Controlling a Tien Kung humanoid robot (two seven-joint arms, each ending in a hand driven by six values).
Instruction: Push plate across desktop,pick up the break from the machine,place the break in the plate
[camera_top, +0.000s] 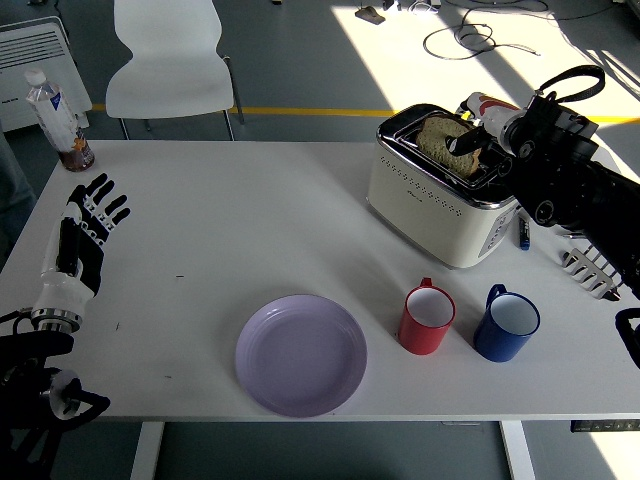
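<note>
One slice of bread (447, 140) stands partly out of the cream toaster (440, 200), pinched by the right hand (497, 135) — the lilac plate (300, 354) sits near the counter's (250, 220) front edge; left hand (80, 235) open, fingers spread.

Bread (445, 140) upright in toaster (443, 195); lilac plate (300, 354) empty.

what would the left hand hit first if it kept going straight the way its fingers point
Probably nothing on the table: the open left hand points up and away toward the white chair, with bare table between. Depth is unclear, so it might pass beside it.
</note>
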